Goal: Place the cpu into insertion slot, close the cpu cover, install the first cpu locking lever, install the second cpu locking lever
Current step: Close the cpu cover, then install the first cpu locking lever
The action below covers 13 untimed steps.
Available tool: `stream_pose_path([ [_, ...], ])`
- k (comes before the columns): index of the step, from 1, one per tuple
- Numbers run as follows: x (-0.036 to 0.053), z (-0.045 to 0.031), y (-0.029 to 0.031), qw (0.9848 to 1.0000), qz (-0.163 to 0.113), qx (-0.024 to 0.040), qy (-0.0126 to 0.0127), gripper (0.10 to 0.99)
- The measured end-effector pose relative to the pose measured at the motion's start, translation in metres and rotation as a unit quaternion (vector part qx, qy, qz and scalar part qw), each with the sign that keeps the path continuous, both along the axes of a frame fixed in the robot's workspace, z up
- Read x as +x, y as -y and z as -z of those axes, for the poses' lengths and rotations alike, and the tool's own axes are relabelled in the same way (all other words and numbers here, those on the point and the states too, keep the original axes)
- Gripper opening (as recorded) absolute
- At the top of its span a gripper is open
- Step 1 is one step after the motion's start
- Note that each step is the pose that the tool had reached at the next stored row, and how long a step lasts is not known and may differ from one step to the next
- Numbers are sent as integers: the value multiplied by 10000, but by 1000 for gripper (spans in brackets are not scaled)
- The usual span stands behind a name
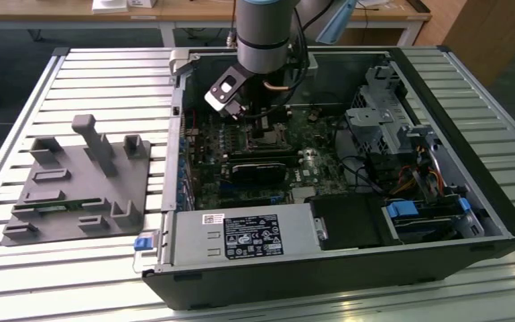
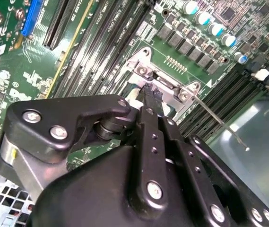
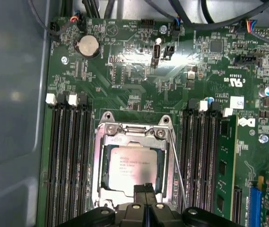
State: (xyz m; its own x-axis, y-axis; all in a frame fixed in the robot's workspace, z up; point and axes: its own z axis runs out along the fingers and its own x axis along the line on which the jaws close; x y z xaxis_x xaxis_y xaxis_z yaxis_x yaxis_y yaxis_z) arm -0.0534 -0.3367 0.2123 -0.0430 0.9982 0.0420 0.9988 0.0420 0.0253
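an open computer case [image 1: 329, 282] lies on its side on a desk [image 1: 61, 282] of pale metal slats, with a grey moulded fixture tray [image 1: 78, 181] beside it on the exterior view's left. beyond the far edge there is dark floor [image 1: 7, 47] and a wooden bench [image 1: 195, 13] with white items on it. the arm [image 1: 265, 33] comes down from the far side into the case, and the gripper [image 1: 259, 127] hangs low over the green motherboard [image 1: 206, 191]. in the first wrist view the cpu [image 3: 133, 164] sits flat in the insertion slot [image 3: 96, 165], its silver top showing through the window of the cpu cover [image 3: 107, 156], which lies down over it. the gripper [image 3: 144, 188] has its fingers narrow, pressed together with just a seam between them, tips at the edge of the cover; i cannot tell whether they pinch anything. in the second wrist view the gripper [image 2: 149, 90] points at the same socket. a thin wire locking lever [image 3: 177, 165] runs along one side of the cover, slanting out over the neighbouring memory slots [image 3: 198, 161].
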Motion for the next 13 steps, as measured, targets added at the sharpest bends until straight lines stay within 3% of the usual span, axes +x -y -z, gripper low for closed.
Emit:
stream_pose_path([
  [13,31,-11,-1,10000,1,0,-1,106],
])
